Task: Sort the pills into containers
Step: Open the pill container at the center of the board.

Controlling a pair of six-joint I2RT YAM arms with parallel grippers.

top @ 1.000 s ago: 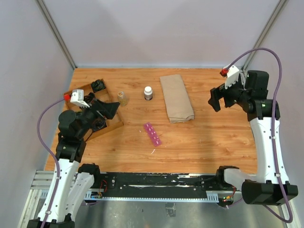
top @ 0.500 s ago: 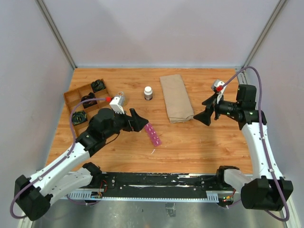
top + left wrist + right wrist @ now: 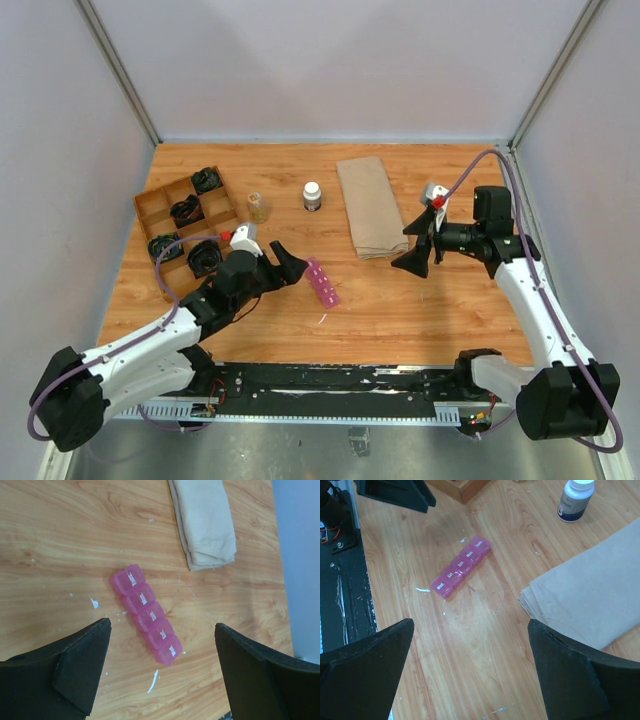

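Wood bench [image 3: 440, 310], folded beige cloth [image 3: 371, 205] just beside the right gripper [image 3: 408, 246], which is spread wide w/ nothing in it. Left gripper [image 3: 290, 262] spread too, empty. Pink containers [image 3: 146, 614] lie flat btwn both, nearest the left gripper.

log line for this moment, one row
left gripper: open, near containers | right gripper: open, empty | containers: on table, not held

Bright, even, diffuse light from above; shadows on the table [image 3: 420, 300] are soft and faint. Top view sharp. Wrist views slightly soft; black fingers [image 3: 75, 675] read as flat dark shapes.
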